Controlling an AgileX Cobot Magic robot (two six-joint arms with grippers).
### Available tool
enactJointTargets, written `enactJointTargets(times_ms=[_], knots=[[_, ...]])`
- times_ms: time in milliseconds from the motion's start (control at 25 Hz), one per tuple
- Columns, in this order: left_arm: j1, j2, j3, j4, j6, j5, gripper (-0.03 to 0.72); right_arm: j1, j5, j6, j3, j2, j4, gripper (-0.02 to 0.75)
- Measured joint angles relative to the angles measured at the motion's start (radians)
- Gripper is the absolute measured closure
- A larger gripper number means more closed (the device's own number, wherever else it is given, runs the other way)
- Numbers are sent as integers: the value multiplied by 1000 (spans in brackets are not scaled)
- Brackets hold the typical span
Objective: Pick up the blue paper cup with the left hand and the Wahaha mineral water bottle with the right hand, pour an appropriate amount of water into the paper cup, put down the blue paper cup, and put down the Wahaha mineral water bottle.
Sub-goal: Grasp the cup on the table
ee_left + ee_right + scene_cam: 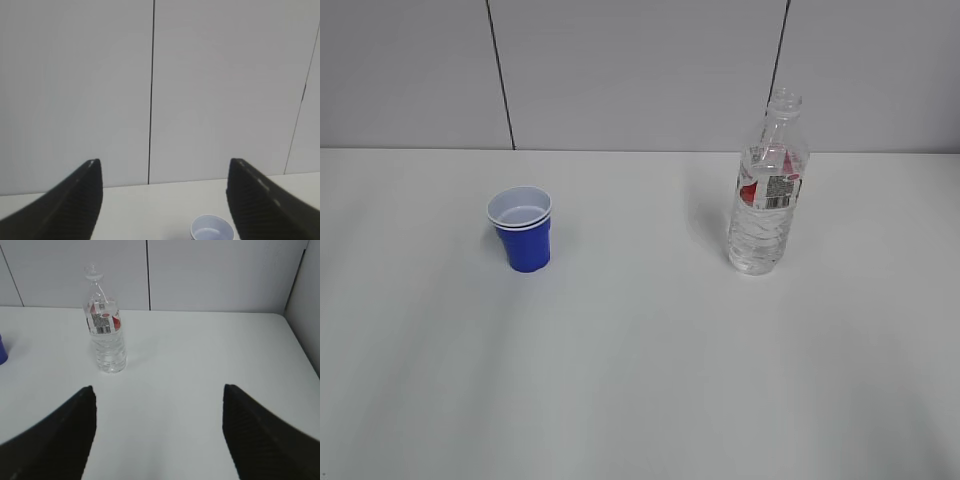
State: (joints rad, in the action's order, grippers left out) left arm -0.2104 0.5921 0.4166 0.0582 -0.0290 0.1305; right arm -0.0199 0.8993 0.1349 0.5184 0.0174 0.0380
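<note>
The blue paper cup (524,229) stands upright on the white table, left of centre, white inside. The Wahaha mineral water bottle (767,186) stands upright at the right, capless, with a red-and-white label and water in its lower part. Neither arm shows in the exterior view. My left gripper (164,172) is open and empty; the cup's rim (212,229) shows at the bottom edge, ahead of it and toward its right finger. My right gripper (158,392) is open and empty, well back from the bottle (105,325), which stands ahead and to the left.
The white table (650,360) runs back to a grey panelled wall (640,70). In the right wrist view the table's right edge (300,342) meets a side wall, and a sliver of the blue cup (2,350) shows at the left edge.
</note>
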Motion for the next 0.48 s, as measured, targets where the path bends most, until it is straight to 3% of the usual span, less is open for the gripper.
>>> enactJointTargets(times_ms=[320,480], knots=[[0,189,-104,5,-18,309,110,0,-11,3,0,0,-38,150],[0,310,-119,-20,-92,432,123,0,-36,3,-18,0,-38,150]])
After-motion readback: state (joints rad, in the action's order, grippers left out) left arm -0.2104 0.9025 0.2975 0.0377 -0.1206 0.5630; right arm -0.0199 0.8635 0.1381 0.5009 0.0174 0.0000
